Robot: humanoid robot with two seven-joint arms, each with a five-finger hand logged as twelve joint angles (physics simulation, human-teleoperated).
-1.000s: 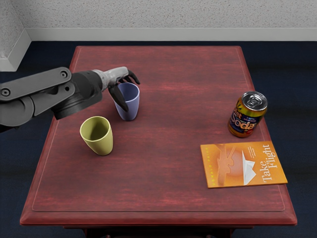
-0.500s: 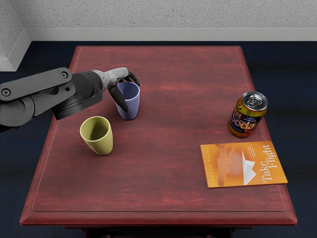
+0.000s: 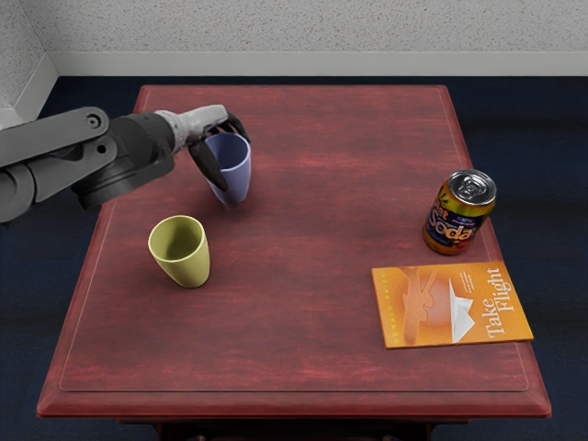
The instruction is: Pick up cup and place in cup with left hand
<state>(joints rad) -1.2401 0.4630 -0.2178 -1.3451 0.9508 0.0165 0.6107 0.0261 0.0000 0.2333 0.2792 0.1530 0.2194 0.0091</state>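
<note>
Left hand (image 3: pixel 200 122) grasps blue cup (image 3: pixel 235 171), apparently just off table (image 3: pixel 294 349); yellow cup (image 3: pixel 189 267) on hand's near side. Risk: thumb slip tilts load, base clips rim.

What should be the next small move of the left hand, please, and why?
Probably lift the purple cup a bit higher: the left hand grasps it, its base seems only just above the table, and the yellow-green cup it should enter stands upright.

On the right of your desk (image 3: pixel 303 331), you have a soda can (image 3: pixel 460 213) standing upright (gold, silver-topped) just behind an orange book (image 3: pixel 418 308).
</note>
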